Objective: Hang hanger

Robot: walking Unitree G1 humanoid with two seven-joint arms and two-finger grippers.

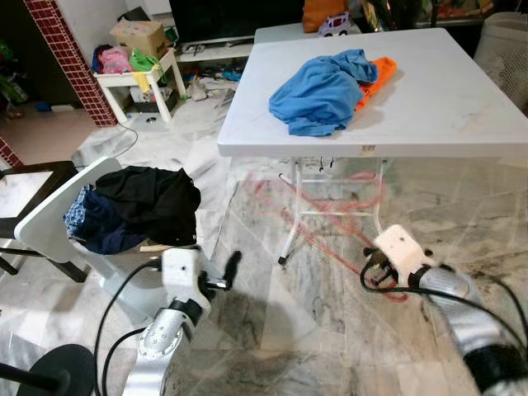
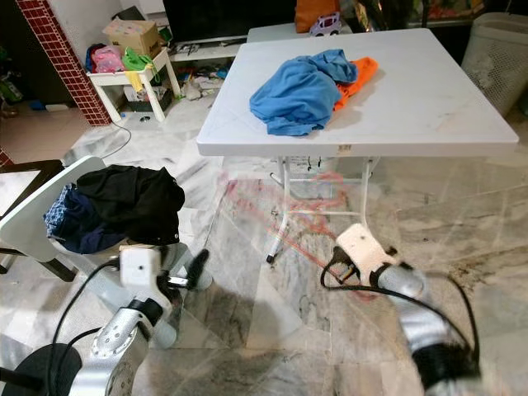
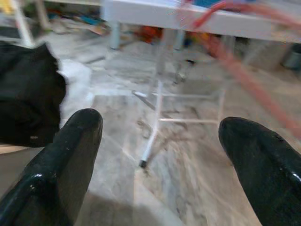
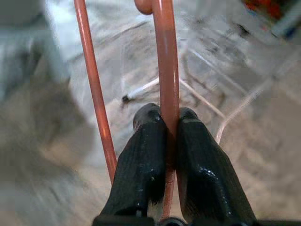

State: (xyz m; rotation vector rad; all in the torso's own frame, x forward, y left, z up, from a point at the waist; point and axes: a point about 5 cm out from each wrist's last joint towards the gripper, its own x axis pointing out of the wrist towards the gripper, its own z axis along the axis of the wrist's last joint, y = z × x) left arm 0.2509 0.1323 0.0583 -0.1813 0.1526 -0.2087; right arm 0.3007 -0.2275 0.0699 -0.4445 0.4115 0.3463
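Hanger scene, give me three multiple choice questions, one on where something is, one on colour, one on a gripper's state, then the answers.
1. Where does the blue garment lie?
A. on the white table
B. on the floor
C. on the chair

2. What colour is the hanger?
A. green
B. black
C. orange-red

3. How is the right gripper?
A. wide open
B. shut on the hanger
C. holding cloth

Answers: 1 A, it rests on the tabletop. 2 C, its rods show orange-red. 3 B, both fingers pinch a rod.

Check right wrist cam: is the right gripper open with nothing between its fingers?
No, the right gripper is shut on the orange hanger, whose rod runs pinched between the two black fingers.
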